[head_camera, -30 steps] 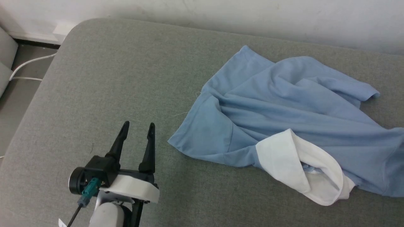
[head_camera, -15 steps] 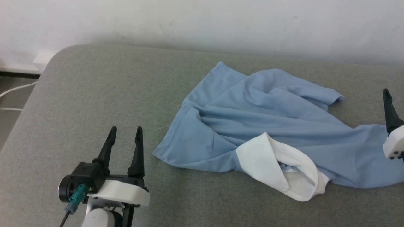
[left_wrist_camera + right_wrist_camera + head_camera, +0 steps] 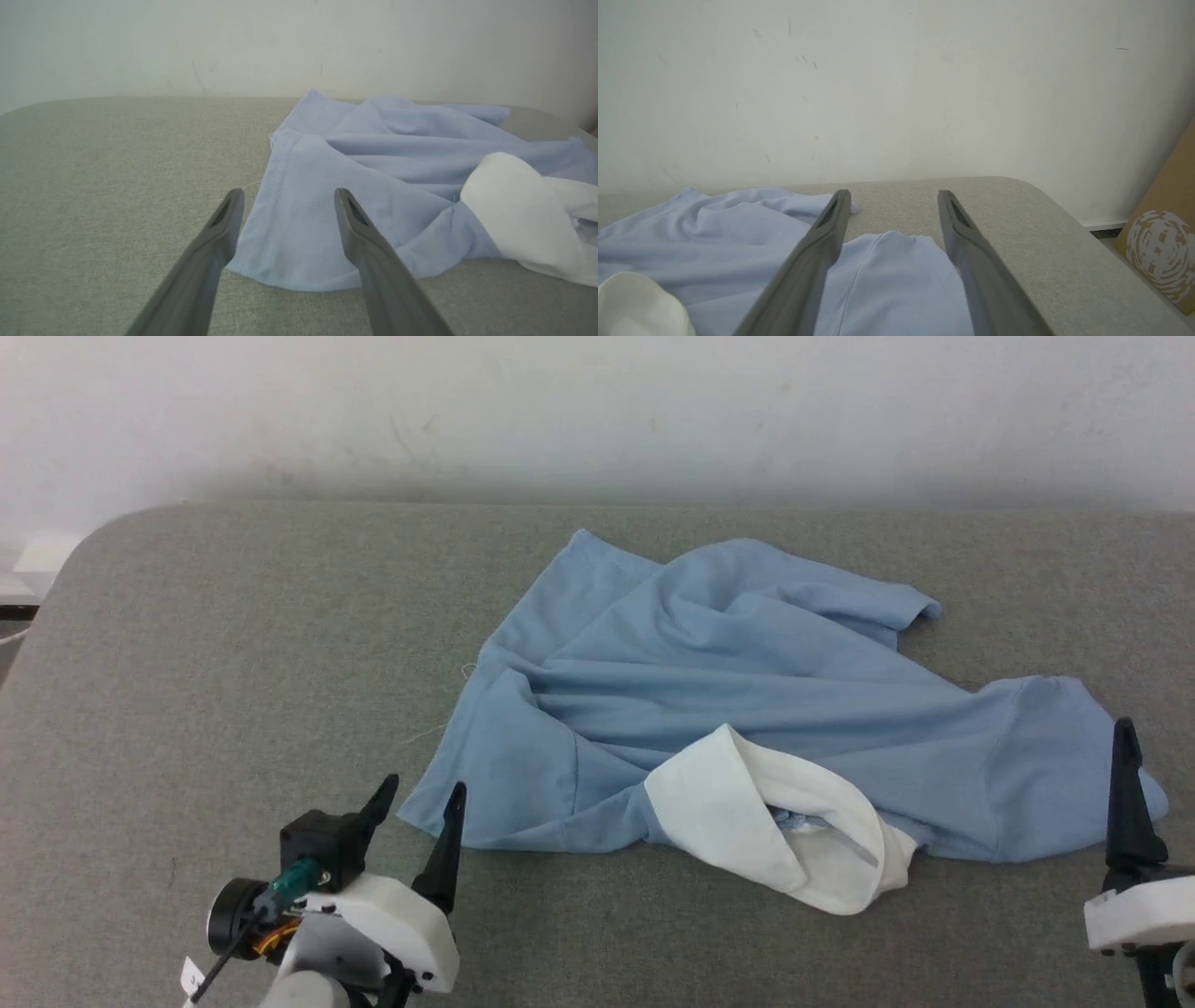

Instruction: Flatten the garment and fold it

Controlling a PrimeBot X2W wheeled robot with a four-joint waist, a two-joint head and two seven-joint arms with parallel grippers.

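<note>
Shirt crumpled on grey cushion, white collar toward front. Left gripper fingers apart, empty, at shirt's left corner. Right gripper fingers apart, empty, at shirt's right edge.

The head view is swinging upward, taking in more wall. The left tool is twisting and drawing close to the garment's near left corner. The right tool is arriving over its right edge.

Grey fabric-covered surface w/ rounded corners, scuffed white wall behind, cardboard box nearby.
</note>
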